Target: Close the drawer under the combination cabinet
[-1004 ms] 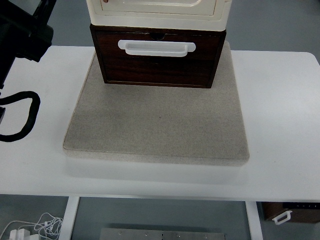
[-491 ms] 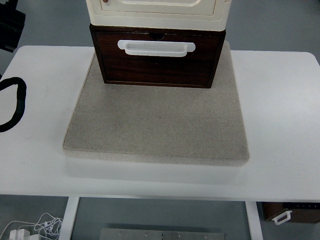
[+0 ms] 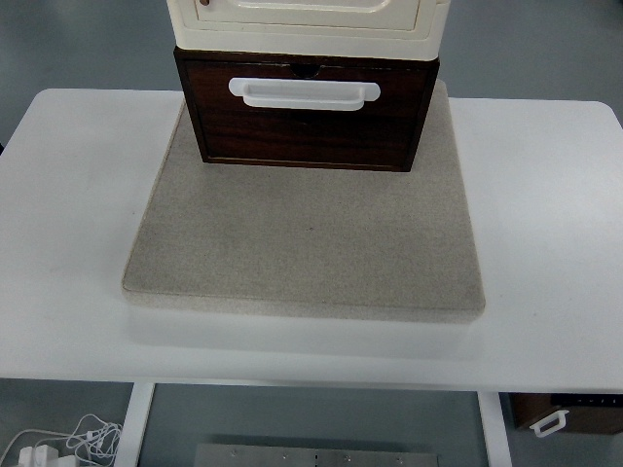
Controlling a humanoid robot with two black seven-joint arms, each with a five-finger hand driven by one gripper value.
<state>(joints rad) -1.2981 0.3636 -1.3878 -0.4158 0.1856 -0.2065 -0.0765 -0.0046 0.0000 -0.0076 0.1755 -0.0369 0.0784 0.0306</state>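
Note:
A cream-coloured combination cabinet (image 3: pixel 307 21) stands at the back of a grey mat (image 3: pixel 307 233). Under it is a dark brown wooden drawer (image 3: pixel 307 115) with a white handle (image 3: pixel 304 92) on its front. The drawer front stands flush with its casing. Neither of my arms nor hands shows in the head view.
The grey mat lies on a white table (image 3: pixel 545 224). Below the table's near edge I see white cables (image 3: pixel 68 443) on the floor at the left and another dark drawer unit with a white handle (image 3: pixel 550 420) at the lower right.
The black left arm and its cable loop at the picture's left edge have drawn back leftward and gone out of view. The drawer and cabinet have not moved.

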